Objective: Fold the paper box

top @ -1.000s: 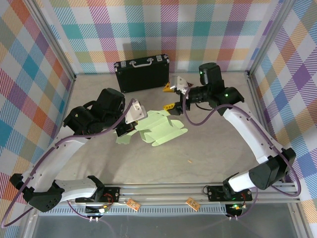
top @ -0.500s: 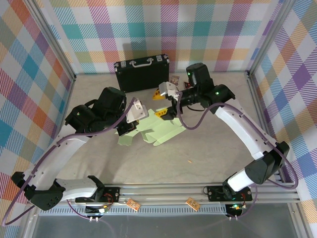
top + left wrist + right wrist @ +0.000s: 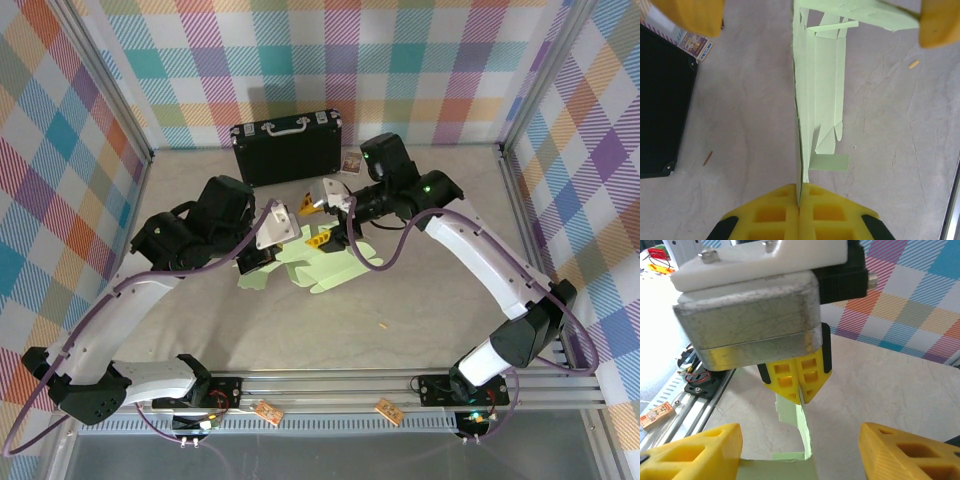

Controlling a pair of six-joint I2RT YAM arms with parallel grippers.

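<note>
The left gripper [image 3: 799,201] is clamping shut on the 9 o'clock edge of the pale green paper box [image 3: 327,263], so that side of the card is standing on edge. The rest of the creased cut-out is hanging from it in the air above mid-table, with the black case [image 3: 288,150] at its 12 o'clock. At the sheet's 1 o'clock the right gripper [image 3: 800,452] is hovering with its fingers spread wide, straddling a strip of card without pressing it (nothing is held there yet). The step in hand is probably taking a second hold to raise a wall. The right fingers should be closing close to a crease rather than mid-panel, then swinging the flap about that line while the left pinch is anchoring, with no pulling apart, since thin card is likely to buckle or tear.
</note>
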